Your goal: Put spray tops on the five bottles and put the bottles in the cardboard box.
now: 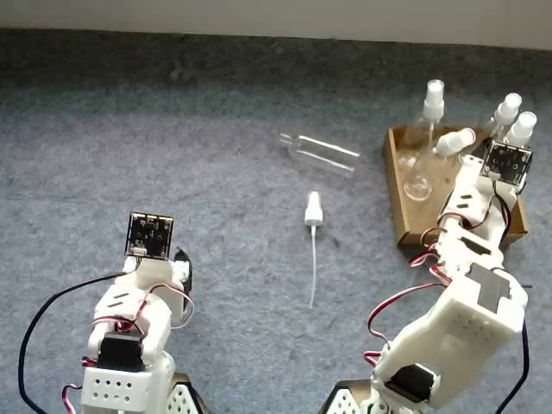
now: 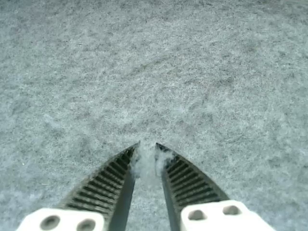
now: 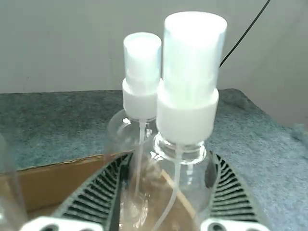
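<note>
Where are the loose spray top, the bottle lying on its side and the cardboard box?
loose spray top point(image 1: 313, 210), high view, on its white head.
bottle lying on its side point(image 1: 323, 153), high view, on its clear body.
cardboard box point(image 1: 393, 185), high view, on its bare side wall.

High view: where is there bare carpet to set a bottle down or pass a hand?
Free: the wide carpet stretch between the left arm and the loose spray top, and the strip from the lying bottle to the table's far edge. Crowded: the cardboard box, with the right pincer around a capped bottle.
</note>
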`<action>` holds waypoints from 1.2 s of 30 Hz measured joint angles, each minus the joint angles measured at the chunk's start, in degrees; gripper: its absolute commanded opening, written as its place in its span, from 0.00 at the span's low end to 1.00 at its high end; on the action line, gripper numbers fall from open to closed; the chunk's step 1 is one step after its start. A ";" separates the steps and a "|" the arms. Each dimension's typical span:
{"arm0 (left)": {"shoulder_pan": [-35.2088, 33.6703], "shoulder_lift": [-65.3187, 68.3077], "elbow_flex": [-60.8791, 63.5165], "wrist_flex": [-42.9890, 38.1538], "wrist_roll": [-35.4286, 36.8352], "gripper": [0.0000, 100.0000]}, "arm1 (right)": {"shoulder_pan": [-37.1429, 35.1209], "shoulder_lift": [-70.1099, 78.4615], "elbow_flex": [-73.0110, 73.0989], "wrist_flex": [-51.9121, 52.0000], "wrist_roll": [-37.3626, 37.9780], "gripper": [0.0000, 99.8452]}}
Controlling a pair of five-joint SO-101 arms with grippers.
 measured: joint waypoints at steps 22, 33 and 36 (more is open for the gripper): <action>0.00 0.00 0.00 0.00 0.00 0.01 | 0.09 6.68 -1.23 -0.88 0.00 0.26; 0.00 0.00 0.00 0.00 0.00 0.01 | 0.00 7.03 1.67 -10.99 0.00 0.30; 0.00 0.00 0.00 0.00 0.00 0.01 | 0.00 7.03 1.67 -11.08 0.00 0.30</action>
